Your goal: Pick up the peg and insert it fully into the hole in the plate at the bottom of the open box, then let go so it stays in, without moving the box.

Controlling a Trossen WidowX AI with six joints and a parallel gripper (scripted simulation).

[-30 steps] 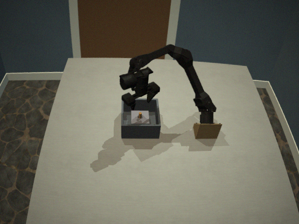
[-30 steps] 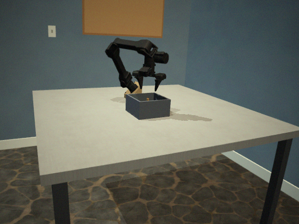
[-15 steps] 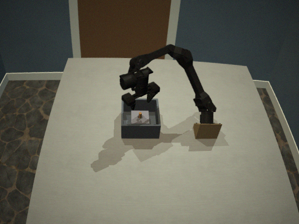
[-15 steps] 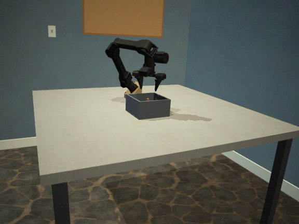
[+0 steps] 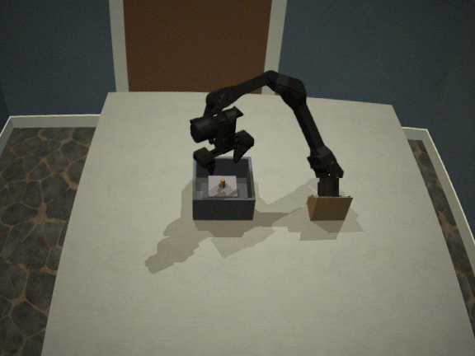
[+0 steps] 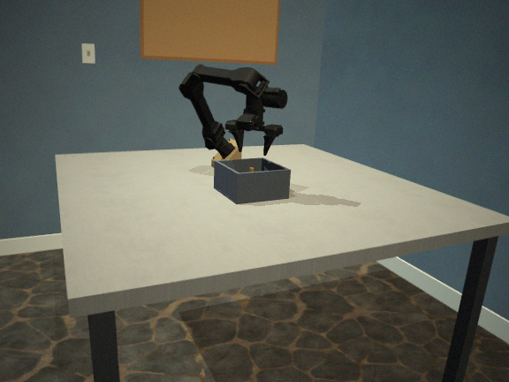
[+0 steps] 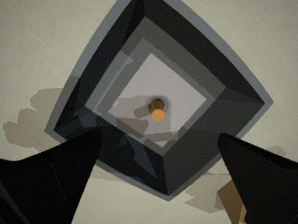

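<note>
The orange peg (image 5: pixel 223 182) stands upright in the light grey plate (image 5: pixel 223 189) at the bottom of the dark open box (image 5: pixel 223 189). In the wrist view the peg (image 7: pixel 157 111) sits at the plate's centre, seen from straight above. Its top (image 6: pixel 251 169) just shows over the box rim (image 6: pixel 252 179) in the exterior view. My gripper (image 5: pixel 224 156) hangs above the back edge of the box, fingers wide open and empty. It also shows in the exterior view (image 6: pixel 253 142), clear above the box, and the two fingers frame the box in the wrist view (image 7: pixel 160 163).
The arm's tan base block (image 5: pixel 329 207) stands on the table to the right of the box. The white table edge and the stone floor lie beyond.
</note>
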